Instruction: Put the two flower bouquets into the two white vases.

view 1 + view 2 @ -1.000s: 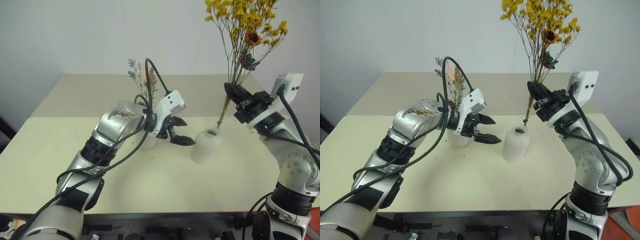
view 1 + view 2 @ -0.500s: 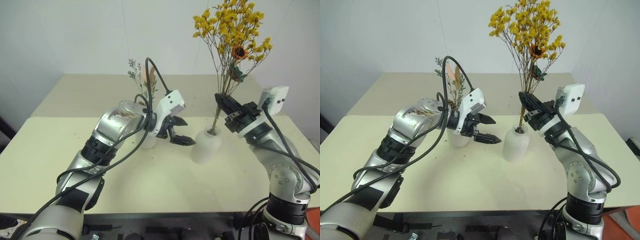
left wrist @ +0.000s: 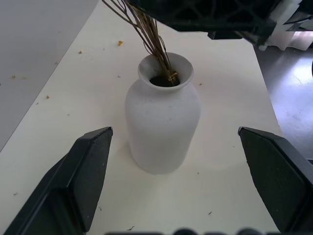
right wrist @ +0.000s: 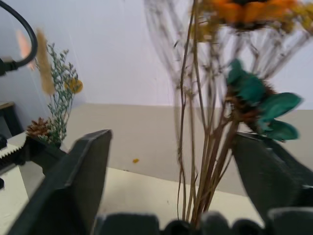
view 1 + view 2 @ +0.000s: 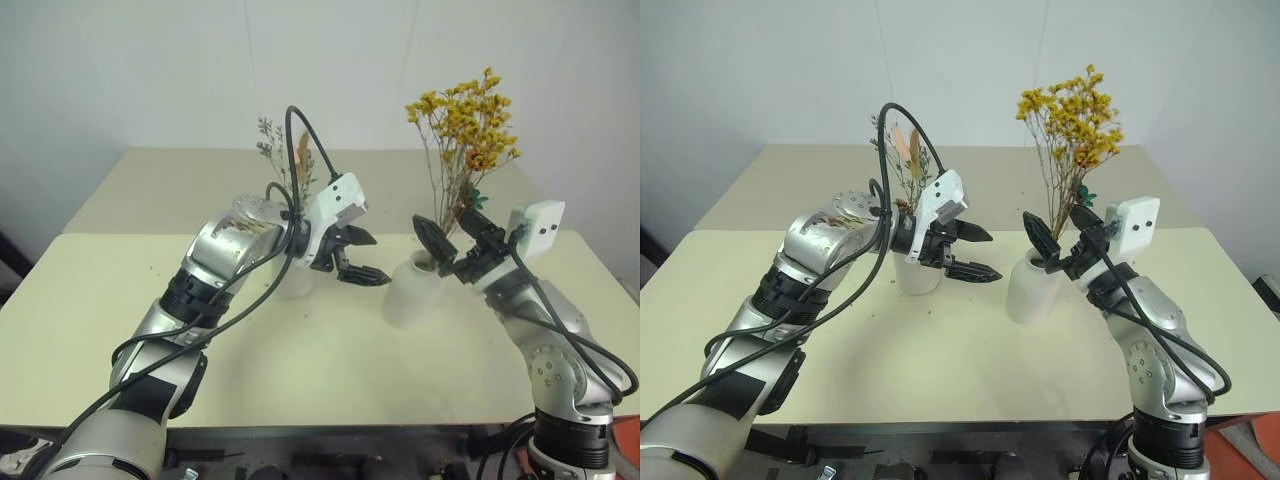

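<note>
The bushy yellow-orange bouquet [image 5: 465, 115] stands upright with its stems [image 3: 152, 36] down in the rounder narrow-necked white vase [image 5: 411, 292]. My right gripper [image 5: 448, 228] is open, one finger on either side of those stems [image 4: 200, 147] just above the vase mouth. The slim bouquet [image 5: 902, 150] with pine cone and pink plume sits in the tapered white vase [image 5: 918, 276], partly hidden behind my left arm. Just left of the rounder vase [image 3: 162, 122], my left gripper [image 5: 375, 258] is open and holds nothing, its fingers pointing toward the vase.
Both vases stand on a cream table [image 5: 300, 370], with a second table [image 5: 180, 185] joined behind it against a white wall. Small yellow petal crumbs [image 3: 119, 43] lie scattered near the rounder vase.
My right gripper came down with the yellow bouquet, its stems slid into the rounder vase, and the fingers then opened off them. The left arm stayed where it was.
</note>
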Robot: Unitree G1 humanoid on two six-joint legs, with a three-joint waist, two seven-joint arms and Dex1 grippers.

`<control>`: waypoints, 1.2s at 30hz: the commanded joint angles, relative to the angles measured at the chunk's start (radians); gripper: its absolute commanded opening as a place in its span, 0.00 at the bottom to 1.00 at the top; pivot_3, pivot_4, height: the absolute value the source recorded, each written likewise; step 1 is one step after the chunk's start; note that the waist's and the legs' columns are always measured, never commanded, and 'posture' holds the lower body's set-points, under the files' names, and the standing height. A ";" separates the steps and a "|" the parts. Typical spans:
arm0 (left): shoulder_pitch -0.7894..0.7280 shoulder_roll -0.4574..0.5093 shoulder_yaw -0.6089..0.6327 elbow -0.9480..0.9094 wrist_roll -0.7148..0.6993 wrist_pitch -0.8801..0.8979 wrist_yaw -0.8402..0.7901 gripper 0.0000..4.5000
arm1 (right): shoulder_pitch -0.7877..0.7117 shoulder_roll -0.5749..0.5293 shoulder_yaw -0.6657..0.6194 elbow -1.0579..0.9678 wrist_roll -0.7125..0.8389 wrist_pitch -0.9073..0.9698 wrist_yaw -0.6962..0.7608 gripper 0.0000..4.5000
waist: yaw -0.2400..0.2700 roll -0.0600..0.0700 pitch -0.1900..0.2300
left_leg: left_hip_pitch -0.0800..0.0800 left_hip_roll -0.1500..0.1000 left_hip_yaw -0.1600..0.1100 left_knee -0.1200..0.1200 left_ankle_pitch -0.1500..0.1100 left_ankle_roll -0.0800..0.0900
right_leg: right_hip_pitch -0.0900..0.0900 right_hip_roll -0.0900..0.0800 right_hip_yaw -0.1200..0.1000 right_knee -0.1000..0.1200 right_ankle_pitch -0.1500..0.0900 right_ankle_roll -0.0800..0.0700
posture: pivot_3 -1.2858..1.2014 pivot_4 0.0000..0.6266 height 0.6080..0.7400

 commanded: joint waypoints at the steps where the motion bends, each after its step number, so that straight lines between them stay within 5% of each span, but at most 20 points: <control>1: -0.036 0.004 0.038 -0.004 0.004 -0.024 0.003 1.00 | 0.030 -0.029 -0.018 -0.068 0.007 -0.036 0.020 0.99 | 0.000 0.000 0.000 | 0.000 0.000 0.000 0.000 0.000 0.000 | 0.000 0.000 0.000 0.000 0.000 0.000 | 0.52 0.24 1.00; 14: -0.044 0.003 0.037 0.021 0.008 -0.051 -0.003 1.00 | 0.125 -0.175 0.082 -0.107 -0.080 -0.062 0.146 0.99 | 0.001 0.000 0.000 | 0.000 0.000 0.000 0.000 0.000 0.000 | 0.000 0.000 0.000 -0.001 0.000 0.000 | 0.52 0.24 1.00; 24: -0.032 0.006 0.051 0.007 -0.001 -0.051 0.007 1.00 | 0.185 -0.291 0.015 -0.130 -0.064 -0.006 0.187 0.99 | 0.002 0.000 0.000 | 0.000 0.000 0.000 0.000 0.000 0.000 | 0.001 0.000 0.000 0.000 0.000 0.000 | 0.52 0.24 1.00; 36: 0.100 0.115 0.197 -0.248 -0.139 0.118 0.028 1.00 | 0.238 -0.371 -0.061 -0.128 -0.024 0.027 0.250 0.99 | -0.002 0.000 0.000 | 0.001 0.000 0.000 0.000 0.000 0.000 | 0.001 0.001 0.001 0.000 0.000 0.000 | 0.52 0.24 1.00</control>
